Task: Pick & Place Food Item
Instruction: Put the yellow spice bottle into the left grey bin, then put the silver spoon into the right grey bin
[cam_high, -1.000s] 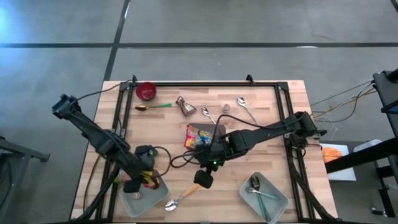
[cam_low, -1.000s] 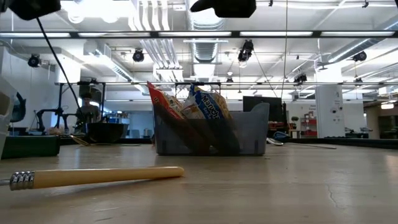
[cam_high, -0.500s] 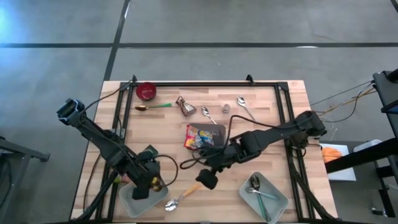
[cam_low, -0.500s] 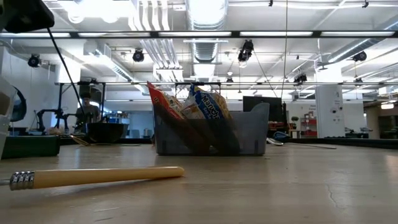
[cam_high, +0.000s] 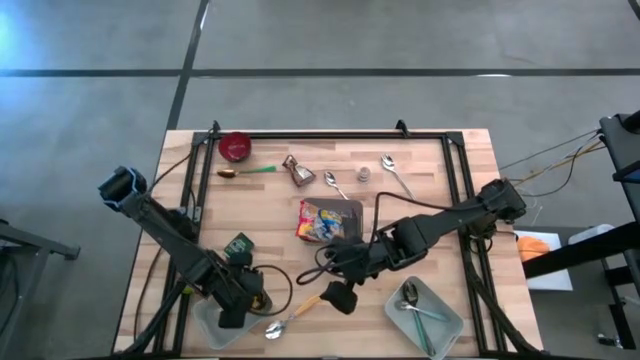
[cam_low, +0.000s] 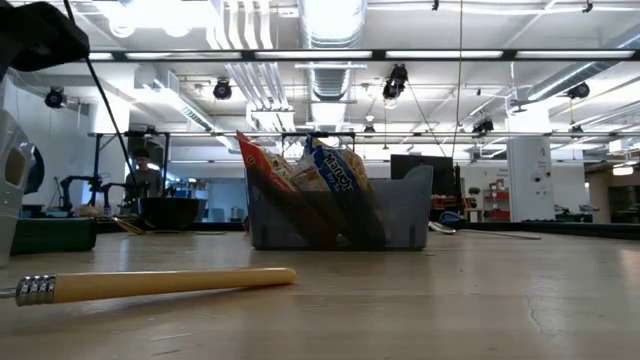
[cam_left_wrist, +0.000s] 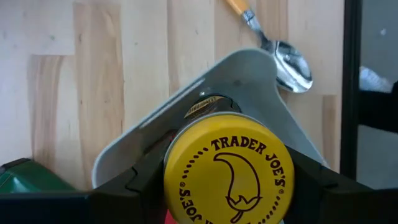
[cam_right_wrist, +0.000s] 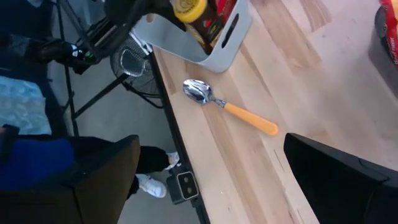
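At the table's near left corner, the left gripper (cam_high: 237, 305) pointed steeply down into a light grey bin (cam_high: 203, 326), its fingers clamped on a yellow-lidded jar (cam_left_wrist: 229, 175) whose lid bore a pepper emblem; the jar sat inside the bin's rim in the left wrist view. Just right of the bin lay a spoon with an orange handle (cam_high: 292, 315), its bowl close to the bin's corner, and a small green packet (cam_high: 238, 245) rested on the wood just behind the bin. Farther right of the bin, the right gripper (cam_high: 340, 297) hung above the table near the spoon's handle, jaws spread wide and holding nothing. Well to the right of the bin stood a second grey bin (cam_high: 447, 325) with cutlery in it. Behind the bin, toward mid-table, a dark tray (cam_high: 352, 214) held colourful snack bags (cam_high: 320, 221). Farthest from the bin, along the back edge, sat a red round bowl (cam_high: 235, 146), a green-handled spoon (cam_high: 246, 172), a small metal piece (cam_high: 298, 172) and two more spoons (cam_high: 396, 174).
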